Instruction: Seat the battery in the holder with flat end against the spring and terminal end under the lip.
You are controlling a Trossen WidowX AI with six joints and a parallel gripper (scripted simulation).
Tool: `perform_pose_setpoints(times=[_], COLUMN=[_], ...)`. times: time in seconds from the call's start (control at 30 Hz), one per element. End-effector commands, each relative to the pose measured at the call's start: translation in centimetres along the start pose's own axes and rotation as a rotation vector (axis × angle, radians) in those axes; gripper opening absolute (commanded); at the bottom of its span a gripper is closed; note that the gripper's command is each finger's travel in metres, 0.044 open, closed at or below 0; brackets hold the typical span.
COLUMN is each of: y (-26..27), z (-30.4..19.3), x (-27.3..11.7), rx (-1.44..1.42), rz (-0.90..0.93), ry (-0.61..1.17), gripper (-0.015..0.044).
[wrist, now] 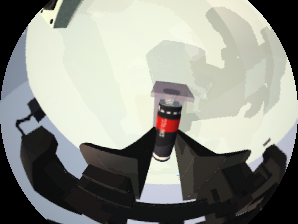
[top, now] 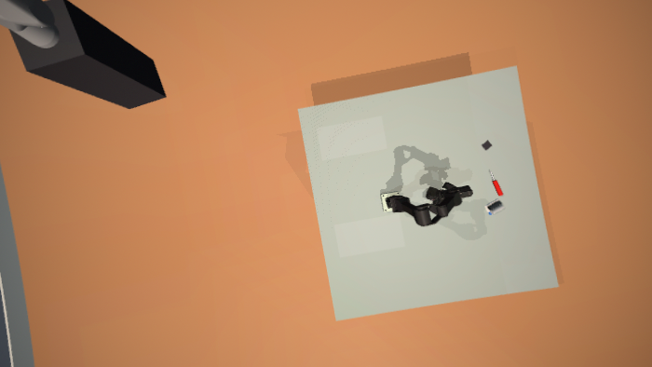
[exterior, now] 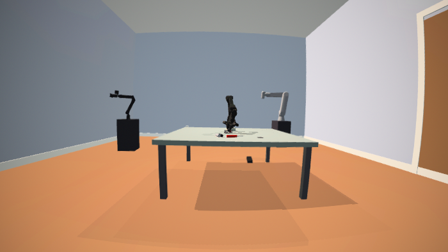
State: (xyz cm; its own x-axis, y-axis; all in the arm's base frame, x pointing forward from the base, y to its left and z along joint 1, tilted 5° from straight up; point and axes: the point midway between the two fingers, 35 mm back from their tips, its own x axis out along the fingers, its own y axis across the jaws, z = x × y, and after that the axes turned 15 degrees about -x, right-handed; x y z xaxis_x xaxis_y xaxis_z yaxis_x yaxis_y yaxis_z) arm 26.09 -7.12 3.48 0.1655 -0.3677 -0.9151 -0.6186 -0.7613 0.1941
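Note:
The battery (wrist: 168, 124), black with a red band, shows in the wrist view between the fingers of my gripper (wrist: 165, 131) (exterior: 229, 130). The gripper is shut on the battery's lower part. The battery slants slightly, its pale near end down and left in the view. Its far end is at the translucent purple-grey holder (wrist: 188, 93), under or just behind the holder's raised end plate. A pale coil-like shape shows there, blurred. The holder's side walls do not show along the battery. Whether the battery touches the holder's floor or the spring is hidden. In the top and exterior views, battery and holder are too small to judge.
On the table (top: 447, 270) (exterior: 192, 138) are a red-handled screwdriver (top: 497, 187) (exterior: 232, 136), a small grey-and-black item (top: 495, 207) (exterior: 219, 135) beside it, and a dark flat square (top: 486, 144) (exterior: 260, 137). The arm's base plate (top: 385, 203) is at the opposite side.

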Motion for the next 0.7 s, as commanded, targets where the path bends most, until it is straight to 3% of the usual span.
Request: perform_pose_setpoints(times=[0.0,0.67], y=[-0.10,0.02], z=[0.45,0.08], x=[0.35,0.71], rx=[-0.016,-0.020], rz=[-0.006,-0.043], ry=[-0.051,-0.208], gripper=[0.0079,0.0079])
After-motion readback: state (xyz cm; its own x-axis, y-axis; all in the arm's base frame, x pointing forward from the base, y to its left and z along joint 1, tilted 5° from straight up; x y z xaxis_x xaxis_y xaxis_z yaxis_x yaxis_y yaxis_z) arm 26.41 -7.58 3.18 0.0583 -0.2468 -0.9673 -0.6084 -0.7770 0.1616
